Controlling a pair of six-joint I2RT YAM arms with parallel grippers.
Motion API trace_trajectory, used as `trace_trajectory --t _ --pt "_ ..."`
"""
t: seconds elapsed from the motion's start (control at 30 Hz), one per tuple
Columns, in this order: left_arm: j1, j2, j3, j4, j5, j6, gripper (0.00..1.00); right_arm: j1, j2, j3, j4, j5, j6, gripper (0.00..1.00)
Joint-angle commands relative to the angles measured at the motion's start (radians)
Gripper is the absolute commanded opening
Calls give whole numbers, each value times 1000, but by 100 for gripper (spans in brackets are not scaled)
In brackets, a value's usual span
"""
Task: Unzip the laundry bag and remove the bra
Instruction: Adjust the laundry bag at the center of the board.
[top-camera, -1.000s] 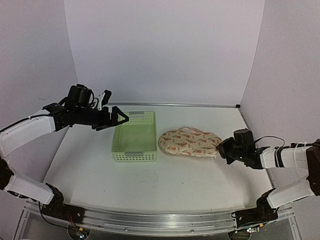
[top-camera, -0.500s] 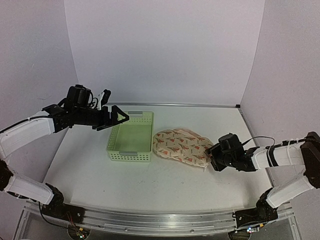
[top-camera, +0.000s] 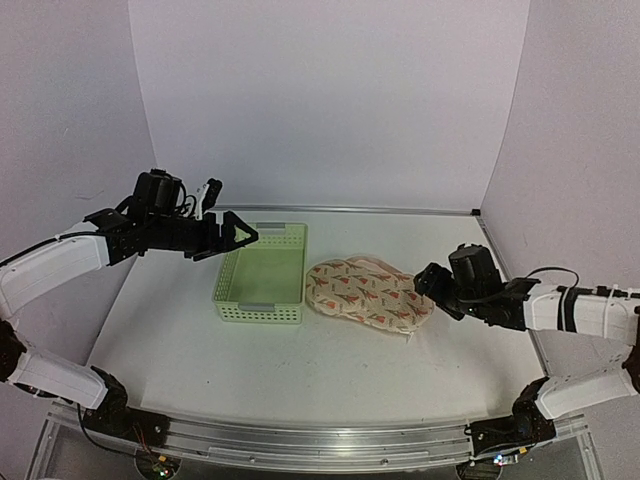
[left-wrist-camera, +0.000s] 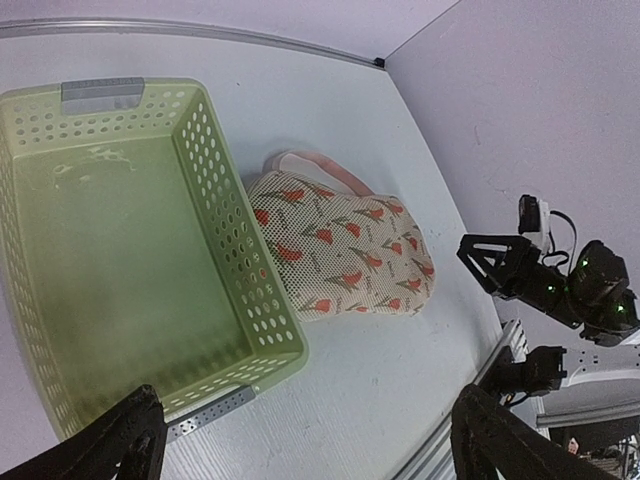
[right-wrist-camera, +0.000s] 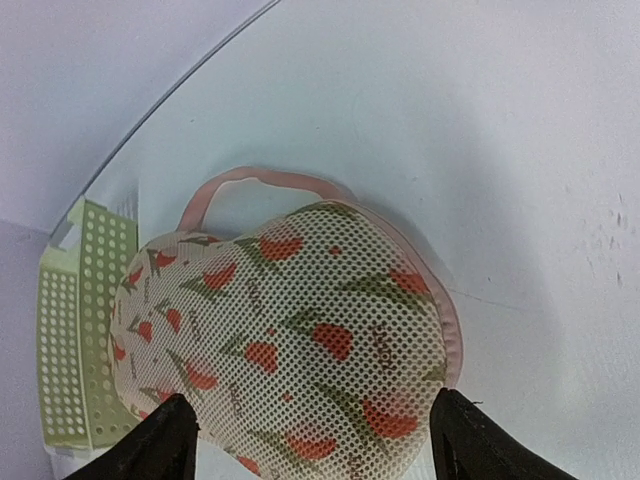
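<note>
Right tool (top-camera: 424, 282) spread, facing laundry bag (top-camera: 365, 293) lying left-right.

The top external camera looks down from above and behind, taking in the whole counter (top-camera: 330, 350). The left wrist camera hangs high, looking down over the green lattice basket (left-wrist-camera: 120, 250) and laundry bag (left-wrist-camera: 345, 255). The right wrist camera sits low and close, facing that same bag and the basket's end
</note>
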Motion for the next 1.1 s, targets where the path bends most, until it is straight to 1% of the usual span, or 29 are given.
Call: trace_trajectory --t 0.0,0.1,0.23,0.37,0.47,0.57,0.67,0.83,1.0,1.07 --pt "-4 -39 8 33 9 35 99 -28 -15 89 -39 -52 -363 82" --pt "-4 -37 11 27 8 44 99 -69 20 145 -87 -105 -546 86" --pt "-4 -35 12 20 6 59 99 -189 114 253 -152 -366 -758 89" --pt "-3 -28 15 17 0 64 99 -220 250 381 -198 -520 -832 92" --pt "-3 -20 22 17 6 64 99 -223 372 491 -237 -596 -885 93" --pt "-3 -27 21 13 12 68 99 -225 484 604 -318 -606 -952 96" --pt "-3 -41 13 6 7 70 99 -236 550 663 -357 -597 -1003 98" --pt "-4 -51 6 -1 7 71 99 -243 638 766 -429 -605 -1096 98" --pt "-4 -47 10 -2 8 74 99 -247 730 877 -531 -691 -1167 98" --pt "-4 -46 10 -4 7 73 99 -248 752 902 -556 -696 -1188 98"
